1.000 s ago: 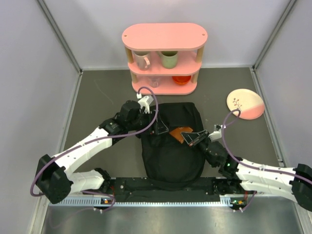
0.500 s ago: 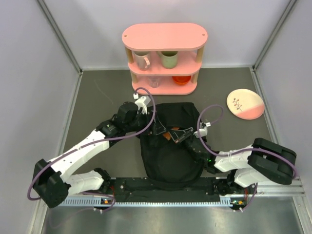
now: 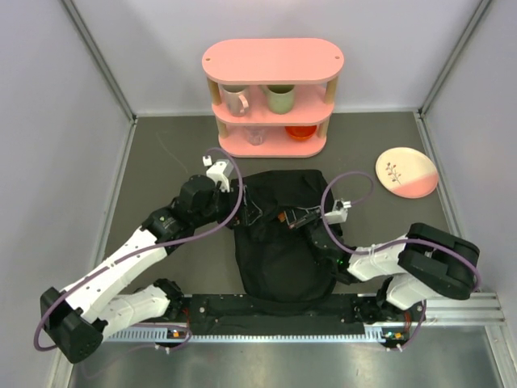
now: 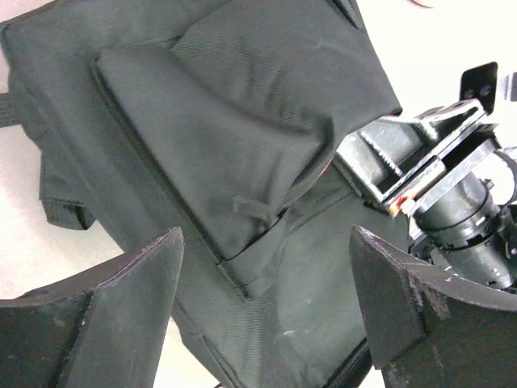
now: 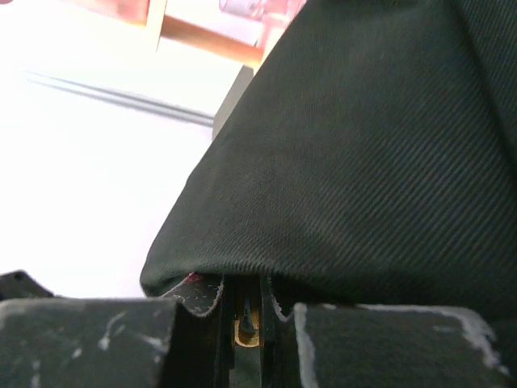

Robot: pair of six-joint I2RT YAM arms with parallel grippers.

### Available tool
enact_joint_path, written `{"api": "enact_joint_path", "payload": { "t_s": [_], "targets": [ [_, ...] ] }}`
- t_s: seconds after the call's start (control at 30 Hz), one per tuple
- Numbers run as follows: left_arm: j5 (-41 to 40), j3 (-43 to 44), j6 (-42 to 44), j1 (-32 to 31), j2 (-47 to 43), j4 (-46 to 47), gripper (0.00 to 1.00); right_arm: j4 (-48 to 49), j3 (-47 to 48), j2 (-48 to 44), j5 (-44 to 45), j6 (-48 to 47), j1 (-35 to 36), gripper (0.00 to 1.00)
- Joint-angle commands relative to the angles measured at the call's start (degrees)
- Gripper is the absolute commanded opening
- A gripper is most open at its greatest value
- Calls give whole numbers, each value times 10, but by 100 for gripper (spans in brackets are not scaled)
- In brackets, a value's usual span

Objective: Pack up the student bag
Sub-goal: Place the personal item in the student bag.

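Note:
The student bag (image 3: 283,242), a black fabric backpack, lies flat in the middle of the table and fills the left wrist view (image 4: 242,145). My left gripper (image 3: 249,212) hovers open over the bag's upper left edge; nothing is between its fingers (image 4: 121,307). My right gripper (image 3: 297,218) is shut on a thin flat orange-brown thing (image 3: 279,217). Its tips are tucked under a fold of the bag (image 5: 371,162). In the right wrist view only that thing's yellowish edge (image 5: 246,327) shows between the jaws of the right gripper (image 5: 245,295).
A pink shelf (image 3: 273,61) stands at the back with a white mug (image 3: 235,99), a green mug (image 3: 280,99), a clear glass (image 3: 255,135) and an orange bowl (image 3: 300,131). A pink-and-white plate (image 3: 406,172) lies at the right. Grey walls enclose the table.
The right arm swung left and pushed the orange-brown thing under the bag's fold, so most of it is hidden. The left gripper opened wider and drew back to the left.

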Motion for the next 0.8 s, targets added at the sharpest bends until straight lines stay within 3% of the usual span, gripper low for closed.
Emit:
{"api": "enact_joint_path", "payload": {
  "t_s": [0.0, 0.17, 0.27, 0.37, 0.63, 0.77],
  "targets": [
    [-29, -18, 4, 5, -26, 1, 88, 54, 31, 2, 28, -26, -44, 0],
    [-30, -30, -3, 6, -28, 7, 89, 71, 77, 64, -37, -45, -54, 0],
    [-31, -28, -3, 6, -25, 5, 89, 95, 102, 117, -100, -40, -53, 9],
    [-34, -27, -2, 7, -28, 0, 89, 99, 105, 138, -156, -23, -54, 29],
    [-32, -32, -1, 11, -34, 0, 90, -67, 31, 21, -187, -13, -54, 49],
    [-28, -36, -1, 12, -27, 8, 90, -106, 19, -26, -193, -11, -56, 43]
  ]
}}
